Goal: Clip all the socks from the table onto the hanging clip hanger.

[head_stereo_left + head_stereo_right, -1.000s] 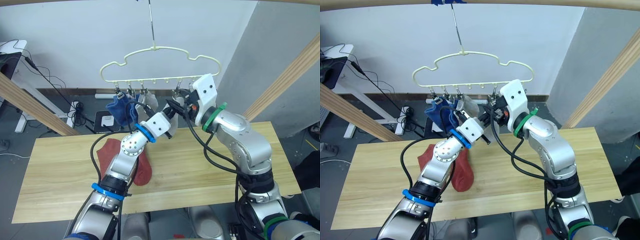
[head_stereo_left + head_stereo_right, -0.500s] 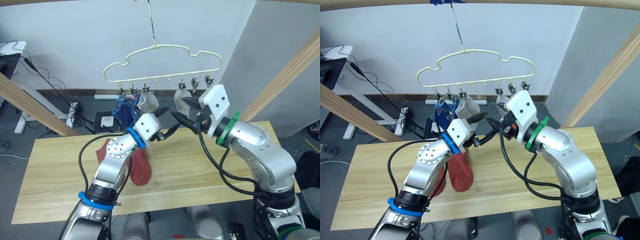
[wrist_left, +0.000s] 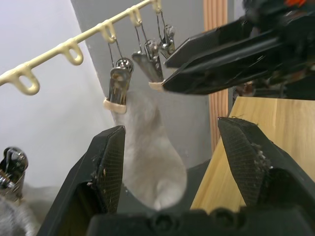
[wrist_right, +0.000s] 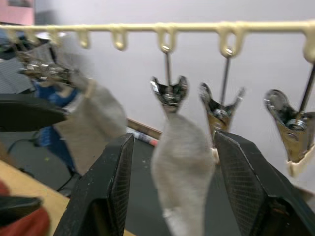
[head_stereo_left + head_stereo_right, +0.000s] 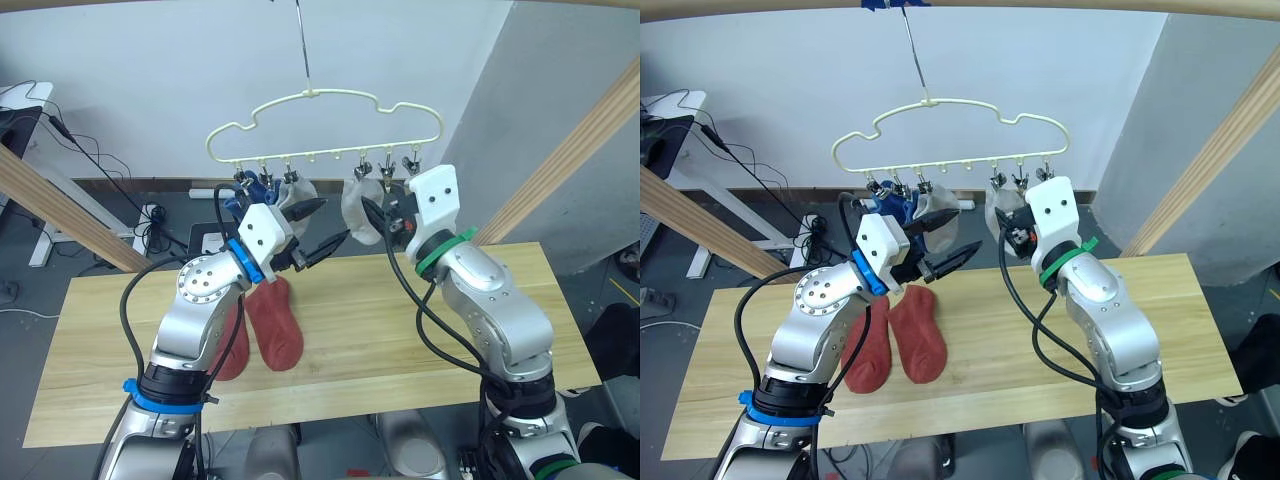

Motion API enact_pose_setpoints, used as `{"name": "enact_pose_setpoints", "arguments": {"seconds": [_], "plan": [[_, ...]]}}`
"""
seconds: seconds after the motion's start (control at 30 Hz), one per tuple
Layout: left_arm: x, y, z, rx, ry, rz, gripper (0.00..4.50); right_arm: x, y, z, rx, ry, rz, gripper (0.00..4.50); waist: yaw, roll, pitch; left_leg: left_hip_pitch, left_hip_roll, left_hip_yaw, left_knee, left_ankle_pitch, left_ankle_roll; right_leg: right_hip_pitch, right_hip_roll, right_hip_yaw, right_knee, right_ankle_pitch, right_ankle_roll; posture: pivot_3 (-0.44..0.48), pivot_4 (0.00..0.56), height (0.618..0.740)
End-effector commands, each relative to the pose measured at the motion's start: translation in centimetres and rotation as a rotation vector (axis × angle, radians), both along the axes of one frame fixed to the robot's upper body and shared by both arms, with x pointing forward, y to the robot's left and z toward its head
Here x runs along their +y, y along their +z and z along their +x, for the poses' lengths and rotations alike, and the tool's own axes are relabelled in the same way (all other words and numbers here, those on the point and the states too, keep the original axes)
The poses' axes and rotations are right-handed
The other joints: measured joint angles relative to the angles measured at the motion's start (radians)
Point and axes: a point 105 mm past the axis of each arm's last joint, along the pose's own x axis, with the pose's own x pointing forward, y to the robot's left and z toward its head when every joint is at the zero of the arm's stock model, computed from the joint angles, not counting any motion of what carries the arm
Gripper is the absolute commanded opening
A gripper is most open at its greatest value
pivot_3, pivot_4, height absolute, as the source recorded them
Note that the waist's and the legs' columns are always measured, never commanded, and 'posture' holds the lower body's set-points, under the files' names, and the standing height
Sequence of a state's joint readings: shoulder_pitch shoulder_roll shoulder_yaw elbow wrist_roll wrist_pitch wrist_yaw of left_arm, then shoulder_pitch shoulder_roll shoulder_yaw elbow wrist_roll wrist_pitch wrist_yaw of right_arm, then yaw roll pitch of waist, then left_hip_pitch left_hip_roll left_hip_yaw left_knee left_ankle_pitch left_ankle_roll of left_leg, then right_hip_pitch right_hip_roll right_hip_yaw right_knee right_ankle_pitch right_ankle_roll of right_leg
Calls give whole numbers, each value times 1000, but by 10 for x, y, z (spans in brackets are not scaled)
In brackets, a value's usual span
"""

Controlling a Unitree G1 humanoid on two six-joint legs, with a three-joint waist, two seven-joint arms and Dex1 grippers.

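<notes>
Socks (image 5: 895, 345) rust-red on table (image 5: 1040, 370) | below open left gripper (image 5: 945, 243)

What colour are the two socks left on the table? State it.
Rust-red, both socks, lying side by side on the table; the right eye view shows them best.

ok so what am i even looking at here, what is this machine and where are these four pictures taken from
It is a humanoid robot with two arms. Two pictures come from its head camera, looking down over the arms; the other two come from cameras on its wrists. The left end effector and the right end effector are both open and hold nothing. Above hangs a cream clip hanger with blue socks and light grey socks already clipped on. Two rust-red socks still lie on the wooden table.
</notes>
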State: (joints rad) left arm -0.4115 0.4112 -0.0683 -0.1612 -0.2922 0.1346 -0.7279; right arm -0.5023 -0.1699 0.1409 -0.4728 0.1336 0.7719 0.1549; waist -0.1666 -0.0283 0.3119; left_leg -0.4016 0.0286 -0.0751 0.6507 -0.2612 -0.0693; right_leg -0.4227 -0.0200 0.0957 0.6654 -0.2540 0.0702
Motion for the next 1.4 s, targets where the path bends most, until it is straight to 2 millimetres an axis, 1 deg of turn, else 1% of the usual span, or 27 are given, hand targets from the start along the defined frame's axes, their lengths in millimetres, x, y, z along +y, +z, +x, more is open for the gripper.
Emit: {"name": "enact_pose_setpoints", "arguments": {"seconds": [0.03, 0.1, 0.17, 0.43, 0.83, 1.13, 1.4], "plan": [[-2, 14, -3, -61, -1, -11, 3307, -2, 15, 1, -70, -32, 19, 2483, 0, 0, 0, 0, 0, 0, 0, 0, 0, 0, 0, 0, 0, 0, 0, -207, 285, 740], [-3, 14, -3, -60, 1, -8, 3321, -3, 15, 4, -68, -42, 24, 2068, 0, 0, 0, 0, 0, 0, 0, 0, 0, 0, 0, 0, 0, 0, 0, -207, 285, 740], [-3, 13, -3, -62, 1, 0, 3321, -1, 14, 6, -60, -41, 24, 1370, 0, 0, 0, 0, 0, 0, 0, 0, 0, 0, 0, 0, 0, 0, 0, -209, 286, 740], [-5, 12, -2, -62, 0, 11, 3321, 3, 16, 14, -58, -56, 25, 1370, 0, 0, 0, 0, 0, 0, 0, 0, 0, 0, 0, 0, 0, 0, 0, -207, 286, 740], [-4, 6, -2, -60, 7, 27, 3321, 4, 25, 22, -109, -78, 27, 1370, -1, 0, 0, 0, 0, 0, 0, 0, 0, 0, 0, 0, 0, 0, 0, -203, 288, 740], [-7, 3, -4, -62, 0, 34, 3321, 4, 27, 21, -107, -88, 53, 1370, -1, 0, 0, 0, 0, 0, 0, 0, 0, 0, 0, 0, 0, 0, 0, -210, 287, 740], [-7, 2, -3, -59, 1, 38, 3321, 14, 24, 20, -87, -19, 36, 1370, -1, 0, 0, 0, 0, 0, 0, 0, 0, 0, 0, 0, 0, 0, 0, -207, 287, 740]]}}
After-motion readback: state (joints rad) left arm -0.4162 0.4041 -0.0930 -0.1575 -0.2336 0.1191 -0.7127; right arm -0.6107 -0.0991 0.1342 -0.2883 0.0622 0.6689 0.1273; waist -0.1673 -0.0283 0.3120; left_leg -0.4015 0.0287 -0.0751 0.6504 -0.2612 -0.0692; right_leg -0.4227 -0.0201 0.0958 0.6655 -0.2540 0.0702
